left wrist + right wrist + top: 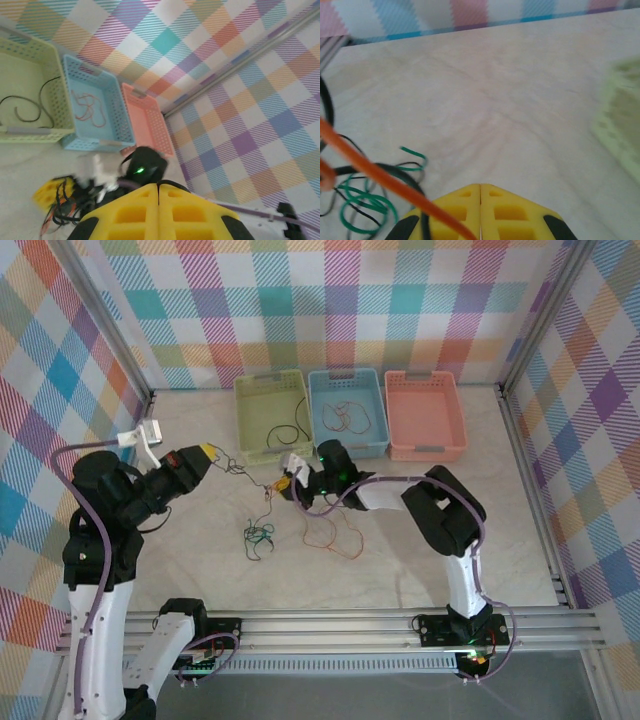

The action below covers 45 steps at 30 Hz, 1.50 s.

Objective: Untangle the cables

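Observation:
Loose cables lie mid-table: a green and black tangle [260,535] and an orange loop [335,532]. My left gripper [216,453] is shut on a black cable [234,468] that leads from its tips toward the right gripper. Its yellow fingers [145,210] meet with no gap. My right gripper [284,483] is shut just above the tangle. An orange cable [375,172] runs taut across its left finger [450,210] down to the seam. Green loops [365,202] and black strands [327,107] lie to its left.
Three baskets stand in a row at the back: a yellow-green one [245,415] holding a black cable [290,430], a blue one [378,430] holding an orange cable [345,418], and a pink one [425,415]. Metal rails edge the table on the right [520,470] and at the front [350,625].

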{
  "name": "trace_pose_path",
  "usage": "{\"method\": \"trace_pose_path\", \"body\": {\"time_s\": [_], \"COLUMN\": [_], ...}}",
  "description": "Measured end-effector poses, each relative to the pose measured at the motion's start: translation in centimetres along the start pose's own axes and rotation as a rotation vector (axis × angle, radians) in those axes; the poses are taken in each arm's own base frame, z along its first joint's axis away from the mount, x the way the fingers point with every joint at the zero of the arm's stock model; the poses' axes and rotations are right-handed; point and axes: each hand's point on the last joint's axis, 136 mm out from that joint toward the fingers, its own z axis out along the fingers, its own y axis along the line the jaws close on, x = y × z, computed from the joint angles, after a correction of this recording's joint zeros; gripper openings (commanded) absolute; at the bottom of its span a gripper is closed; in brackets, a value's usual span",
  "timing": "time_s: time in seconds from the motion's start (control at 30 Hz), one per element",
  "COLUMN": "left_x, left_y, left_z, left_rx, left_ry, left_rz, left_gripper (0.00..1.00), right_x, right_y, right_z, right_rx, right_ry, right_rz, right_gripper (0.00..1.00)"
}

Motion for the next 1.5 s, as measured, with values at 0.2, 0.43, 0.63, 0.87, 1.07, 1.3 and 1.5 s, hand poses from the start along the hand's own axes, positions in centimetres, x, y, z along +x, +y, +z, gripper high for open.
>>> {"method": "trace_pose_path", "body": {"time_s": [0.2, 0.43, 0.63, 0.87, 1.07, 1.3, 1.5], "left_x": [1.5, 2.1, 2.5, 3.5, 4.1, 4.0, 3.9], "left_y": [3.3, 5.1, 7.2, 9.3, 10.1, 10.4, 10.7], "left_z": [-0.2, -1.5, -1.8, -1.7, -1.6, -1.7, -1.9], "left_rx": [-0.110, -0.196, -0.268, -0.329, -0.350, -0.366, -0.386], "left_ry": [-0.012, -0.062, -0.093, -0.090, -0.073, -0.079, -0.087], "left_rz": [-0.011, 0.021, 0.031, 0.027, 0.016, 0.020, 0.021], "left_gripper": [0.00, 0.00, 0.00, 0.00, 0.00, 0.00, 0.00], "right_x": [-1.0, -2.5, -1.1, 0.4, -1.8, -1.7, 0.1], "right_y": [-4.8, -5.8, -6.4, -7.4, -6.4, -5.3, -5.5], "right_z": [-5.2, -8.6, -11.4, -15.6, -18.3, -19.5, -20.5], "right_rx": [0.231, 0.397, 0.504, 0.612, 0.648, 0.660, 0.728], "right_ry": [-0.030, -0.032, 0.004, 0.034, -0.012, -0.013, 0.026], "right_rz": [0.044, 0.011, 0.017, 0.052, 0.028, 0.032, 0.060], "right_gripper": [0.00, 0.00, 0.00, 0.00, 0.00, 0.00, 0.00]}}
